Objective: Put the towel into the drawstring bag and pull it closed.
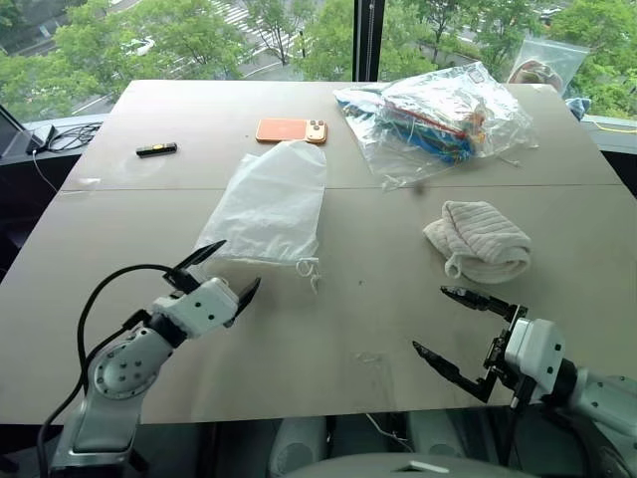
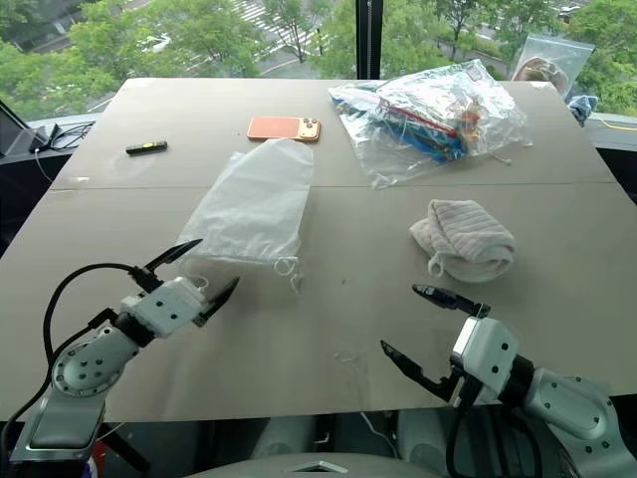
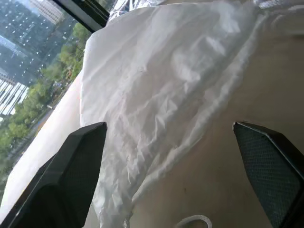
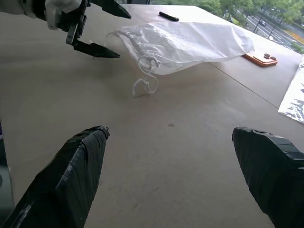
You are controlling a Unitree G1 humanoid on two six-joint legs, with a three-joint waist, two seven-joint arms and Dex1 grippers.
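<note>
Both pincers stand wide apart and empty in the left eye view: left gripper (image 1: pixel 221 269) just beside the thin translucent white drawstring bag (image 1: pixel 271 202), right gripper (image 1: pixel 453 324) near the small cream ribbed towel (image 1: pixel 478 240) on the grey table (image 1: pixel 348 309). Left wrist view shows the bag's crumpled fabric between its spread black fingers (image 3: pixel 71 171). Right wrist view shows the bag's looped white cords (image 4: pixel 145 78) beyond its own parted fingers.

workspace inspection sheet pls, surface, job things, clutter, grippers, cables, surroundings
surface: grey table, seam across the middle
job's things: drawstring bag flat left of centre, cords loose at its near edge; towel bunched at right, outside the bag
clutter: orange phone, small black device, clear plastic bag of colourful items
grippers: left gripper open at the bag's near edge; right gripper open, empty, near the towel
cables: black cables on the ledge at far left
surroundings: window, trees and street outside
</note>
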